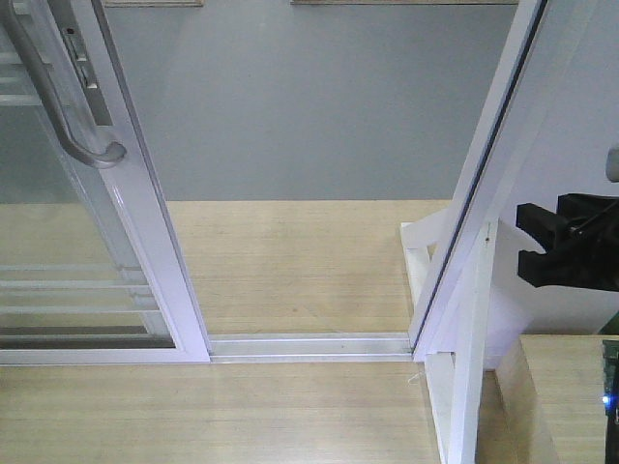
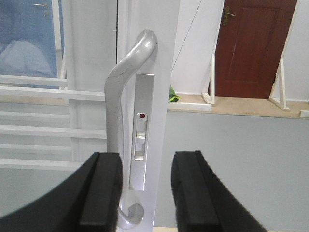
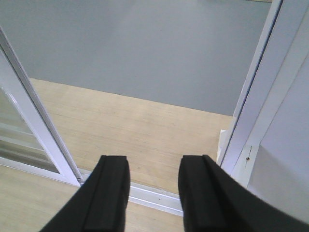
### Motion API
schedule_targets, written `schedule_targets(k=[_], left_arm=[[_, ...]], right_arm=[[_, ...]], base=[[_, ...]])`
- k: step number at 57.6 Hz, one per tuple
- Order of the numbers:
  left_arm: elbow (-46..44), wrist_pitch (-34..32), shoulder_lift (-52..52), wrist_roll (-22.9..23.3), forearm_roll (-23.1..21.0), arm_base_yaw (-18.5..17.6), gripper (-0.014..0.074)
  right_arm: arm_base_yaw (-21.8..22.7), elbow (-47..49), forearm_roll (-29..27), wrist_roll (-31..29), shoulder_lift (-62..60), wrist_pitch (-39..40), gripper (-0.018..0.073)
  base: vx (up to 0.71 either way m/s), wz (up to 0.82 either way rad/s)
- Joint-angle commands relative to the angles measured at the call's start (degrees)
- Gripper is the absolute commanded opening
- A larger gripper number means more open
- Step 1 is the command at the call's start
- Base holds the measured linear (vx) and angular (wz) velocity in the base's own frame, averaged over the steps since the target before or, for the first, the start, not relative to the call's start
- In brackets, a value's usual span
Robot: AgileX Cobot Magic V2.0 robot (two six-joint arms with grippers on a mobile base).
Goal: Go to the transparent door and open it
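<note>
The transparent door (image 1: 145, 232) stands at the left, its white frame slanting down to the floor track (image 1: 309, 345), with an open gap to its right. Its curved grey handle (image 1: 73, 111) is at the top left. In the left wrist view the handle (image 2: 123, 92) and lock plate (image 2: 141, 130) fill the centre. My left gripper (image 2: 147, 193) is open, its fingers still short of the door, with the handle and the door's edge ahead. My right gripper (image 3: 152, 193) hangs open over the track, holding nothing, and shows as a black claw (image 1: 530, 242) at the right.
A slanted white door-frame post (image 1: 493, 174) bounds the gap on the right, with a white brace (image 1: 426, 242) at its foot. Wood flooring (image 1: 290, 261) leads to grey floor (image 1: 309, 106) beyond. A brown door (image 2: 253, 48) stands far behind.
</note>
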State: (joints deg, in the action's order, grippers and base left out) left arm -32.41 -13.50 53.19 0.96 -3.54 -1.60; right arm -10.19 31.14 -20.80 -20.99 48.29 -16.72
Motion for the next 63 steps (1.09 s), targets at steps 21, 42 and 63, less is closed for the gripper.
schedule_targets(k=[21,42,63], left_arm=[[3.69,-2.02,-7.22,1.52,-0.31,-0.86,0.0143],[23.21,4.16,-38.92,-0.96,0.15,-0.79,-0.0007],[35.72,11.59,-53.97,-0.96,3.92,-0.79,-0.0007]], right_arm=[[0.34,1.63,-0.11,-0.25,-0.66,3.84,0.0333],[0.34,1.63,-0.11,-0.25,-0.66,3.70,0.0333],[0.34,1.63,-0.11,-0.25,-0.64,2.45,0.0333]], base=[[0.00,0.00],[0.00,0.00],[0.00,0.00]])
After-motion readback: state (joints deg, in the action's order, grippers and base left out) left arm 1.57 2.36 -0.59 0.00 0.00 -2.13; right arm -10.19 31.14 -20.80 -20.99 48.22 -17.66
